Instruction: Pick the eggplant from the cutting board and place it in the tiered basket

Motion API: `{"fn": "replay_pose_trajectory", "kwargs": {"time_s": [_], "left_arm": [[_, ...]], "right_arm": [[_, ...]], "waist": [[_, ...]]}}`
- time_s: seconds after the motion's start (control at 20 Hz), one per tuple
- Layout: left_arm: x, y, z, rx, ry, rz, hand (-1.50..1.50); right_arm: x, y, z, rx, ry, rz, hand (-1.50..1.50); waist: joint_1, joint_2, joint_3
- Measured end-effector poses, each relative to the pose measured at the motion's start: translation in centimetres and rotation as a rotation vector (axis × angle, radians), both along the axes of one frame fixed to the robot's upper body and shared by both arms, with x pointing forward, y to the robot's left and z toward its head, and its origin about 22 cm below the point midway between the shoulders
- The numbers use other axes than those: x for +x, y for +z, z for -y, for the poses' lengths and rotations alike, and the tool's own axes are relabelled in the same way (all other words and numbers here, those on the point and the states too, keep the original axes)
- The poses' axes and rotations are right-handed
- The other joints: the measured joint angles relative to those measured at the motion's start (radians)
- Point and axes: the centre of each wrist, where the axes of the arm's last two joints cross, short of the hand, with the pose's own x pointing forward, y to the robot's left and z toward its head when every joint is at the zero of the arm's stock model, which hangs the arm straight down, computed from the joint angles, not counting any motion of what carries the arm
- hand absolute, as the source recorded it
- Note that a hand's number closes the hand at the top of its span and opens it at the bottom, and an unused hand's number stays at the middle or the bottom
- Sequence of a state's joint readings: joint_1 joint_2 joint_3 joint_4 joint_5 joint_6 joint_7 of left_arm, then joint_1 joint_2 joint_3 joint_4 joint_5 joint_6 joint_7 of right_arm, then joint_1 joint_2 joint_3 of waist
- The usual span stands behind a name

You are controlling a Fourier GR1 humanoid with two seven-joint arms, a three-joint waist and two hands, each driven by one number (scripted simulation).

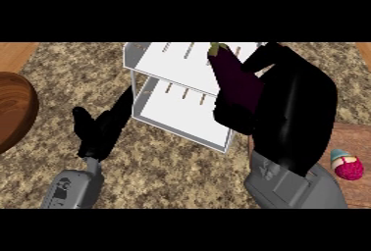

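**Eggplant held over the tiered basket**

Speckled stone surface [167,171] filling most of the view, brown and tan, with a strip of pale wood showing at the upper left corner.

Right hand [293,115] large and black, rising from a grey forearm at the lower right, fingers curled round the eggplant and clamped on it, thumb side toward the basket.

White tiered basket [181,95] at upper centre, two slatted trays one above the other inside a thin frame, seen steeply from above; upper tray reaching toward the top of the view, lower tray ending in a corner near the middle of the surface.

Dark wooden round object [16,110] at the left edge, only partly in view, curved rim catching light; whether bowl or plate cannot be told.

Left hand [98,130] black, at lower left on a grey forearm, fingers straight and relaxed, close together, holding nothing, just beside the basket's left edge.

Eggplant [235,81] deep purple, upright with its green stem at the top, lifted off the board and overlapping the right side of the basket's trays, lower end hidden by the right hand.

Cutting board [355,188] reddish-brown wood, at the right edge, mostly hidden behind the right forearm.

Small pink and teal object [346,165] lying on the board, just right of the forearm.
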State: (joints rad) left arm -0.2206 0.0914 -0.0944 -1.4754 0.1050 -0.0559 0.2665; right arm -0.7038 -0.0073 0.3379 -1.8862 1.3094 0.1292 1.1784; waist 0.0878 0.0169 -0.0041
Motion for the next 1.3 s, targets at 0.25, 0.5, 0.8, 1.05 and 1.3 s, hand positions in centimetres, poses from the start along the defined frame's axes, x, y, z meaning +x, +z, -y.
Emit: {"fn": "replay_pose_trajectory", "kwargs": {"time_s": [0.25, 0.5, 0.8, 1.05, 1.3], "left_arm": [[0.1, -0.3, 0.1, -0.001, -0.002, 0.011, 0.0], [0.3, 0.1, 0.5, 0.003, -0.022, 0.021, 0.0], [0.6, 0.1, 0.8, 0.004, -0.024, 0.026, 0.0], [0.7, 0.1, 0.8, 0.002, -0.016, 0.026, 0.0], [0.8, 0.1, -0.1, -0.003, 0.0, 0.011, 0.0]], "right_arm": [[5.0, 1.4, -1.0, 0.044, 0.006, -0.054, 1.5], [7.9, 1.9, -0.5, 0.214, 0.051, -0.013, -1.5], [11.3, 1.2, -2.3, 0.337, 0.134, 0.035, -1.5], [13.2, 1.7, -4.6, 0.37, 0.159, 0.142, -1.5], [14.4, 2.5, -6.2, 0.369, 0.097, 0.251, -1.5]], "waist": [[0.001, 0.002, 0.002], [0.019, 0.009, 0.004], [0.026, 0.012, 0.004], [0.02, 0.009, 0.003], [-0.005, 0.0, 0.002]]}}
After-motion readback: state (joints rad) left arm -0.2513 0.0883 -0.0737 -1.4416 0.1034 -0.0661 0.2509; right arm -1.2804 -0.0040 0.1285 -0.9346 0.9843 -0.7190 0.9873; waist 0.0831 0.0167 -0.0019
